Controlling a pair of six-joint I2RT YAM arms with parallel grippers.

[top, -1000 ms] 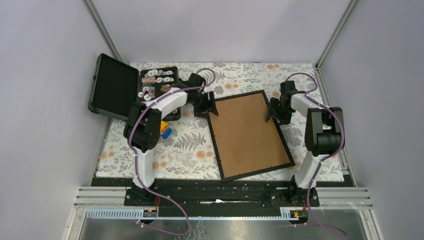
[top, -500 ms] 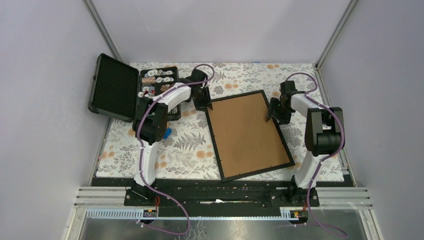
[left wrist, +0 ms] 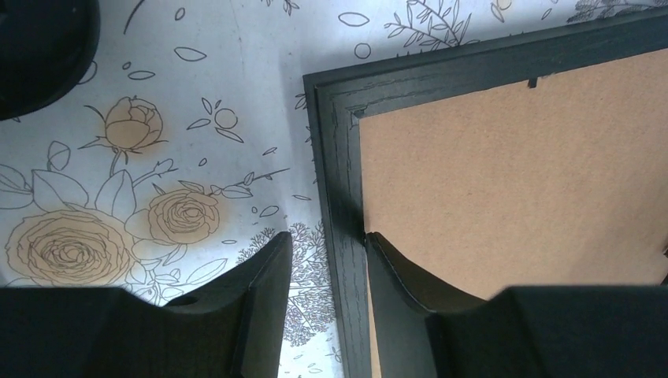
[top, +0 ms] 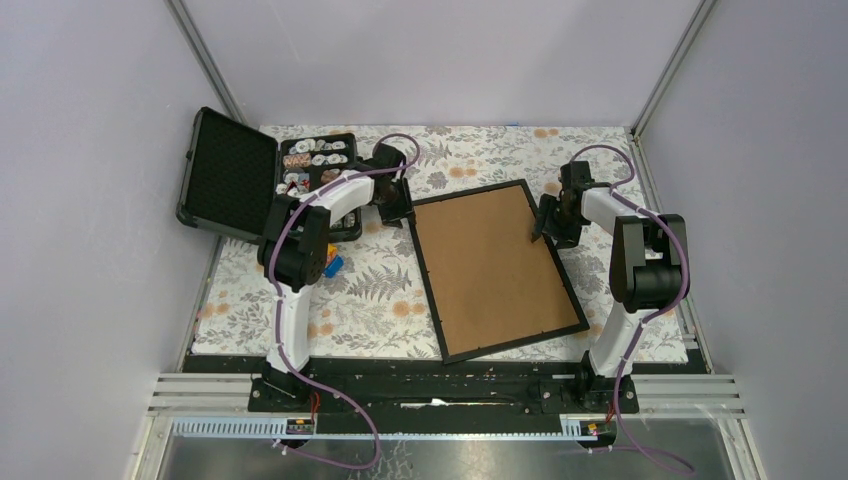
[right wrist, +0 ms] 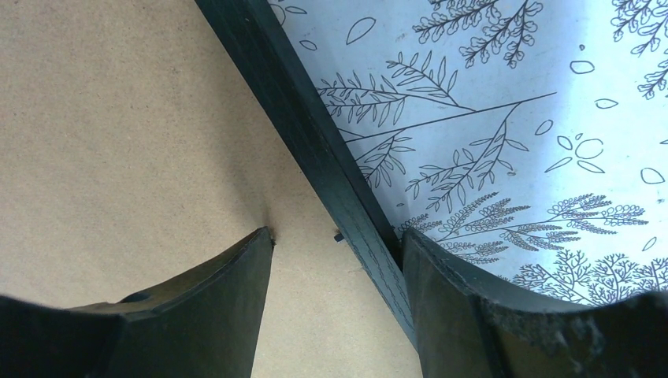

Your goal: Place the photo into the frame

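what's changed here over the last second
The left gripper shifted slightly to the left at the far-left corner of the frame. Its jaws narrowed to straddle the left moulding, though a firm grip is not certain. The frame, the right gripper straddling the right moulding with open jaws, and the open case stayed put.

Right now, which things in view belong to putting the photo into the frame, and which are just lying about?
Belongs to the job: frame, lying back-up; left gripper and right gripper, each straddling its moulding. The photo is not visible.
Lying about: black case, open; small round pieces in it; blue-and-yellow object near the case.
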